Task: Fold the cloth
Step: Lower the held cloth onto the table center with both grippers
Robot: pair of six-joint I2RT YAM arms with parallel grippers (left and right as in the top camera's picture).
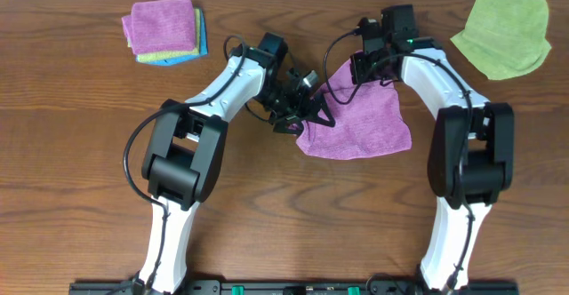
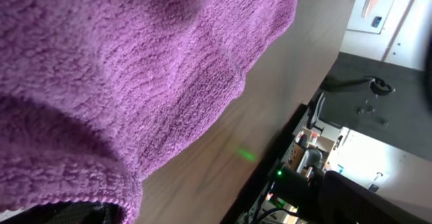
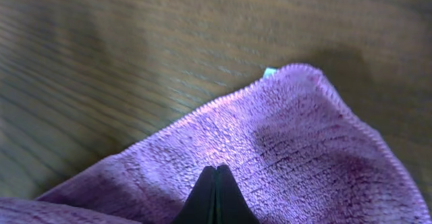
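The purple fuzzy microfibre cloth (image 1: 360,126) lies mid wooden desk (image 1: 267,224), its far corner free near the right gripper's (image 3: 216,183) shut, empty jaws. The left gripper (image 1: 307,117), its jaws spread wide and empty at the cloth's left edge, should clamp the matching corner.

White links (image 1: 227,86), black joints (image 1: 173,166), black right gripper (image 3: 216,175)

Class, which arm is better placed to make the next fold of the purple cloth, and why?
Probably the left. The right gripper is shut and empty over the cloth near its far edge. The left gripper stands open at the cloth's edge.
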